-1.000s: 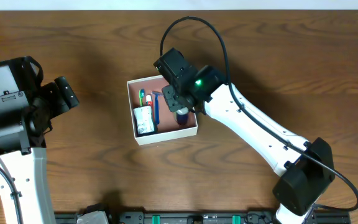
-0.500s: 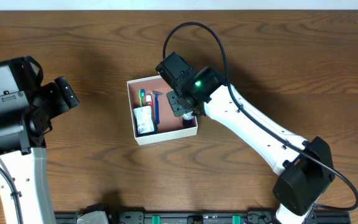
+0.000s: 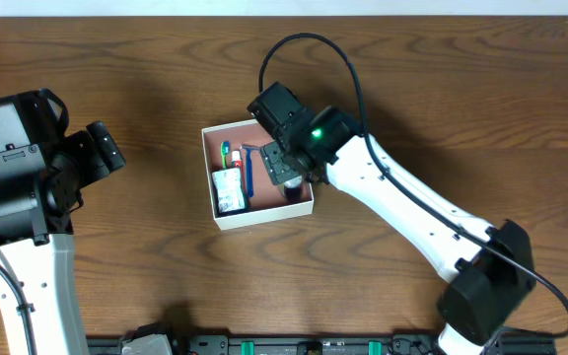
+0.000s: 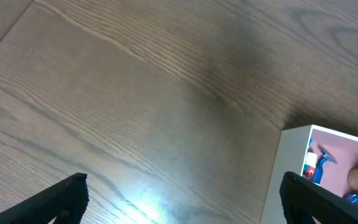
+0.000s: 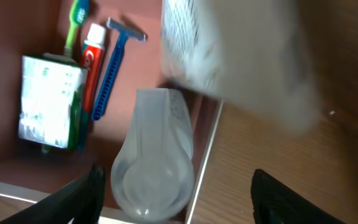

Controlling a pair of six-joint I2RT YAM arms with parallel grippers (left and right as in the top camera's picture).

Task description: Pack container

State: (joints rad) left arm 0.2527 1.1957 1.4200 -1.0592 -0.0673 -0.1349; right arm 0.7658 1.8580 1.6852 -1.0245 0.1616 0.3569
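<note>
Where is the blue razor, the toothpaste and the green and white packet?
razor [image 5: 108,78]: right wrist view, middle of its blue handle.
toothpaste [image 5: 92,59]: right wrist view, red and white tube body.
packet [image 5: 47,102]: right wrist view, centre of its white face.

Overhead straight down — wrist views low, all sharing container [image 3: 262,217].

Container [image 3: 264,215], left side packed: packet [image 3: 228,190], toothpaste [image 3: 236,158], razor [image 3: 248,170] lying close together. A translucent bottle [image 5: 154,165] fills the strip along the right wall, directly under my right tool [image 3: 287,168]. Bare floor only between razor and bottle. Open tabletop [image 3: 146,79] ahead of my left tool [image 4: 197,199].
</note>
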